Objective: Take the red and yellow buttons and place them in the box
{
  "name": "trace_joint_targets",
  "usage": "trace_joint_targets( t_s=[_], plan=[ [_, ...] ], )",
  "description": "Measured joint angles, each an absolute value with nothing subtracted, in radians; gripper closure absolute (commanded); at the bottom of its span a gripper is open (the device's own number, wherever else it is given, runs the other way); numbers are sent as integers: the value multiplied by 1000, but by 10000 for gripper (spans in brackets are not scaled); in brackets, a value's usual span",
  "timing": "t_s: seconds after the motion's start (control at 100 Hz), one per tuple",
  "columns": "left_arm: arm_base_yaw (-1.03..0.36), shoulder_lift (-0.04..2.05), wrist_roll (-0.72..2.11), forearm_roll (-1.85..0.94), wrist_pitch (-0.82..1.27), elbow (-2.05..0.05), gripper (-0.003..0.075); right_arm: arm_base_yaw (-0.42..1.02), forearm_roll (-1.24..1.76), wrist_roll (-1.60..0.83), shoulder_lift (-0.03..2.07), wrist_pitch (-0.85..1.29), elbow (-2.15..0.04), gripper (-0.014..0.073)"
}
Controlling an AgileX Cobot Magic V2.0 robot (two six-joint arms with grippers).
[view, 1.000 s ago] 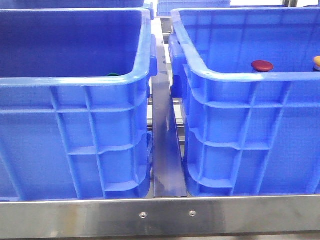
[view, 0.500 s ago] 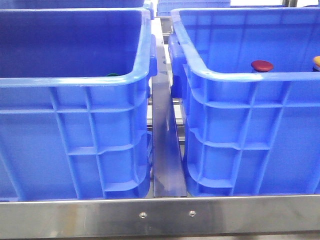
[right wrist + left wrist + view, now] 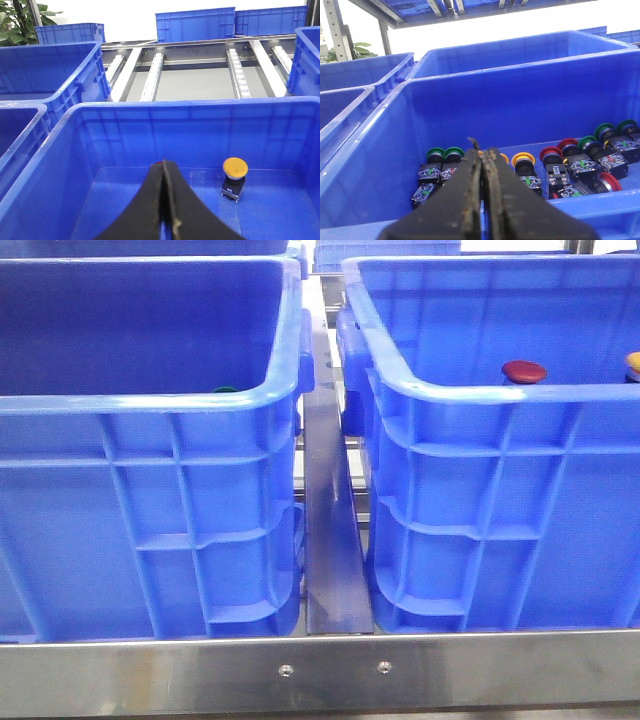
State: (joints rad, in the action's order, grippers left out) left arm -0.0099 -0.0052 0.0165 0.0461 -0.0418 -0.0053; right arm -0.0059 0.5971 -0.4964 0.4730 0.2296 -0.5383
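Note:
In the front view a dark red button (image 3: 524,371) and a yellow button (image 3: 634,362) stand inside the right blue box (image 3: 480,510), their caps just above its near rim. In the right wrist view my right gripper (image 3: 163,162) is shut and empty over this box (image 3: 190,102). The yellow button (image 3: 235,167) stands beside it. Only a sliver of the red button (image 3: 159,162) shows behind the fingertips. My left gripper (image 3: 482,151) is shut and empty above the near rim of another blue crate (image 3: 520,110), which holds several red (image 3: 550,153), yellow (image 3: 523,159) and green (image 3: 436,151) buttons.
The left crate (image 3: 150,510) stands beside the right box with a metal rail (image 3: 335,540) between them; a green cap (image 3: 225,390) peeks over its rim. More blue crates (image 3: 195,25) and a roller conveyor (image 3: 200,75) lie behind. No gripper shows in the front view.

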Motion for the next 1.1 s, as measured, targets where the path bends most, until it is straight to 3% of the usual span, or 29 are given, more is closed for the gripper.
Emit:
trace_joint_targets(
  t_s=[0.74,1.1],
  plan=[
    [-10,-5,17,46,-42,-5,739,-6,589,-481,473,198,-536,690],
    [-10,-5,17,46,-42,-5,739,-4,148,21,370,53,-409,690]
  ],
)
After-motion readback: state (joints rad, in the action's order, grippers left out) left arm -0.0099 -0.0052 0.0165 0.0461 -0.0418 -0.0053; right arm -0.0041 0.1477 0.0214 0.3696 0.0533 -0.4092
